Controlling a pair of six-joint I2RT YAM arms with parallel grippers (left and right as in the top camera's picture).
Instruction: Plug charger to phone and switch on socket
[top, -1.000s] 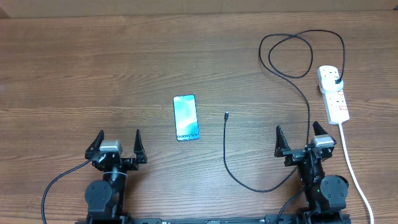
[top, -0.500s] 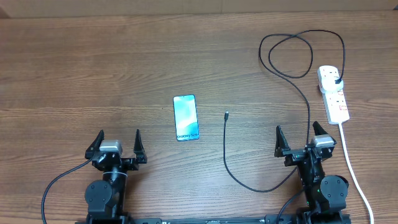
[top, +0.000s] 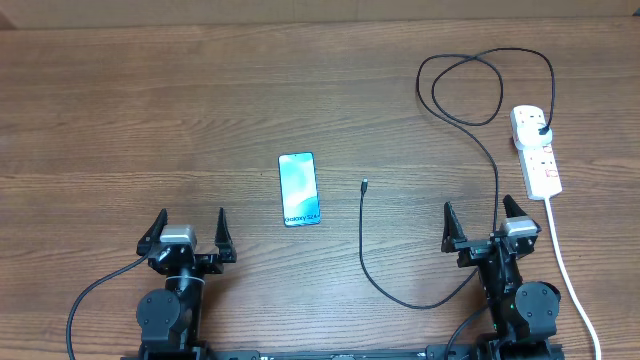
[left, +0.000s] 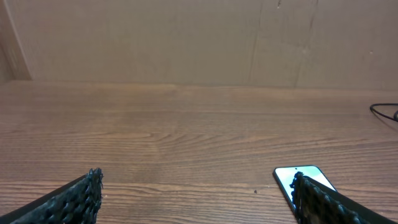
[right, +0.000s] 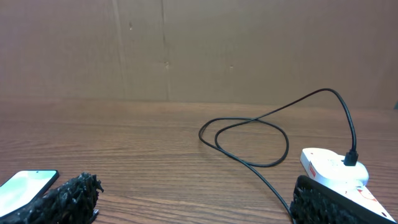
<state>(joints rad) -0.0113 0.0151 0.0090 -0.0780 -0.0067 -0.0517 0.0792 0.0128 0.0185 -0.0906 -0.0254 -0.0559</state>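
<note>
Phone (top: 299, 189) lies flat mid-table (top: 150, 100), its light blue screen lit, its edges black, dark "Galaxy" lettering at the end nearer the arms. Near its right side, not touching, rests the small plug tip of the charger (top: 361, 225). This thin black cable bends past the right gripper (top: 478, 215), loops far back, and ends in a black plug seated in the white socket (top: 537, 152) with red-orange marks. Left gripper (top: 190, 222) and right gripper both stand spread wide, holding nothing.
</note>
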